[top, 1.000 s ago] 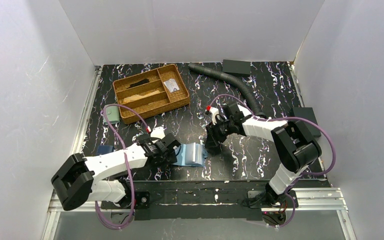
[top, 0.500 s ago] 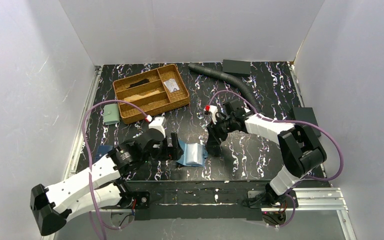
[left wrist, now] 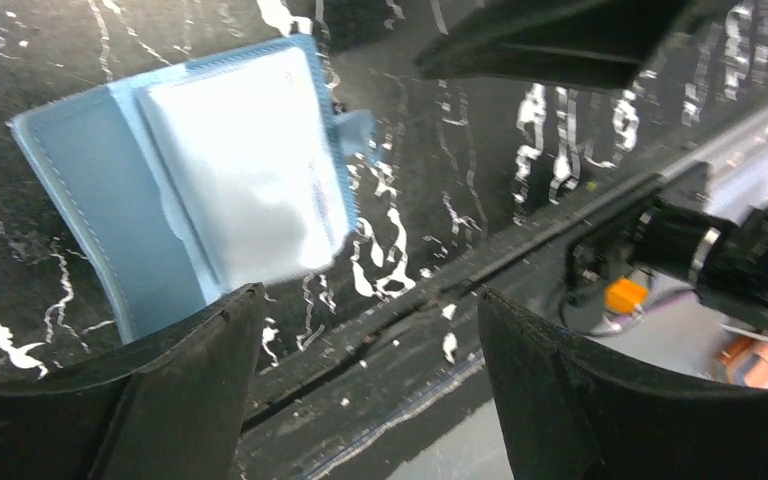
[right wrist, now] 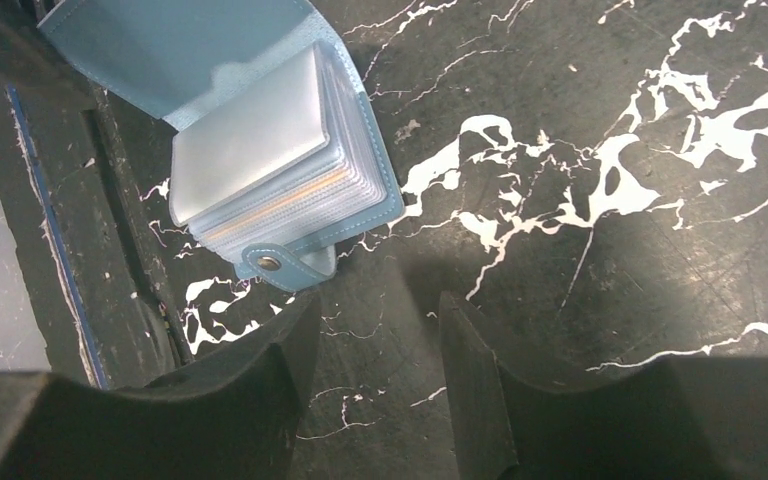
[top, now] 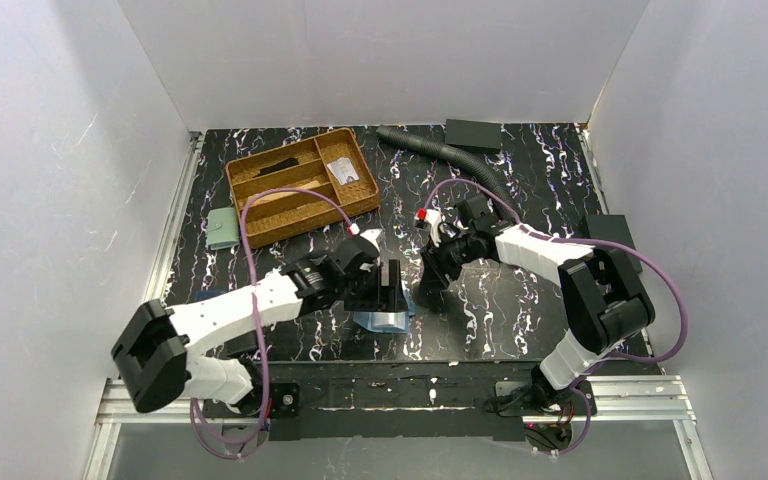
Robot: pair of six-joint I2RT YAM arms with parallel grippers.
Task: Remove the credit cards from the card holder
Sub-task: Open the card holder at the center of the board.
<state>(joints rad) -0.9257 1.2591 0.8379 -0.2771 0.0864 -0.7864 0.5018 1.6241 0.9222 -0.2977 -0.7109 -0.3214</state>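
lower centre of the overhead frame: small teal-blue bifold card holder (top: 375, 322) lying open, pale flat credit cards (right wrist: 245, 135) sitting inside it. left gripper (left wrist: 370, 330) hovering wide, empty; right gripper (right wrist: 380, 320) gaping, empty. likely reaching step; next probably needing a card-edge pinch.

card holder (right wrist: 160, 45) matt leatherette, sleeves (right wrist: 250, 135) glossy plstc

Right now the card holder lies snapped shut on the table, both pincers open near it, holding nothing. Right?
No: the card holder is not shut. The right wrist view shows it lying open, cover flipped back, snap tab loose, clear sleeves exposed. The rest stands: it lies on the table, and the left pincer and right pincer are both open near it, holding nothing.
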